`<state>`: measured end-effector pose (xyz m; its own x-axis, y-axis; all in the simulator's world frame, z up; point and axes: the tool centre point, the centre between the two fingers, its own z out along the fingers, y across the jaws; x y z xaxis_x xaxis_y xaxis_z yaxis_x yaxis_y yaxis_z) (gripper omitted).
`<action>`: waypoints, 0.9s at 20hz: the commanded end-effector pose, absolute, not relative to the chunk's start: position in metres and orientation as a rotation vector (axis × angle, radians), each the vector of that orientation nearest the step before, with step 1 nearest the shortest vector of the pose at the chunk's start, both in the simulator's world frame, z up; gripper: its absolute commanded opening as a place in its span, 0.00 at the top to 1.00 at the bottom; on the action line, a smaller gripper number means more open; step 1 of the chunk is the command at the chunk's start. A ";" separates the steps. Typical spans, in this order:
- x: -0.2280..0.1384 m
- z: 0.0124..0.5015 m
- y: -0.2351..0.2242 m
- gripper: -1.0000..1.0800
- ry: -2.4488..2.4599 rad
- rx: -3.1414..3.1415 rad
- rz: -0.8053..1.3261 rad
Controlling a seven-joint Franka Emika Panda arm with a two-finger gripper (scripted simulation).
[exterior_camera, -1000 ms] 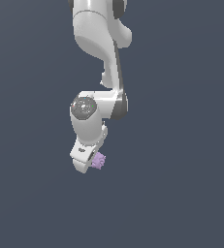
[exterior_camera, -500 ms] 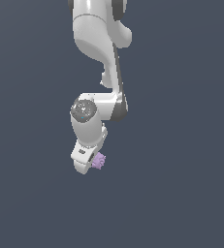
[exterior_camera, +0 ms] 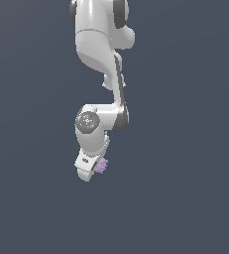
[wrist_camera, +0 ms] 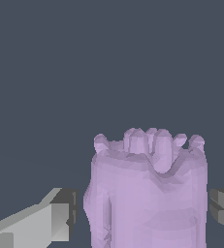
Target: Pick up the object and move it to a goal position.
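Carrying is the step in hand, judged from both views. Exterior view: the arm (exterior_camera: 103,59) hangs down against a plain dark backdrop, and the object (exterior_camera: 102,165) sits at the tip of the gripper (exterior_camera: 92,168), partly hidden by the white hand. No goal marker shows. Wrist view: the object (wrist_camera: 147,193) fills the space between the fingertips (wrist_camera: 60,215); the pincer appears to be pinching it, though pad contact is not clearly visible. Move slowly, keep the squeeze constant, and avoid wrist twists. No containers appear in either view.
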<state>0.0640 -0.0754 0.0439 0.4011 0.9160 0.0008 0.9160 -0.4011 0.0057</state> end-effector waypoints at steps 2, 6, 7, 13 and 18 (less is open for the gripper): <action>0.063 0.039 -0.074 0.04 1.721 2.628 0.000; 0.063 0.039 -0.074 1.00 1.721 2.628 0.000; 0.063 0.039 -0.074 1.00 1.721 2.628 0.000; 0.065 0.043 -0.076 1.00 1.716 2.625 0.007; 0.066 0.053 -0.076 1.00 1.716 2.625 0.007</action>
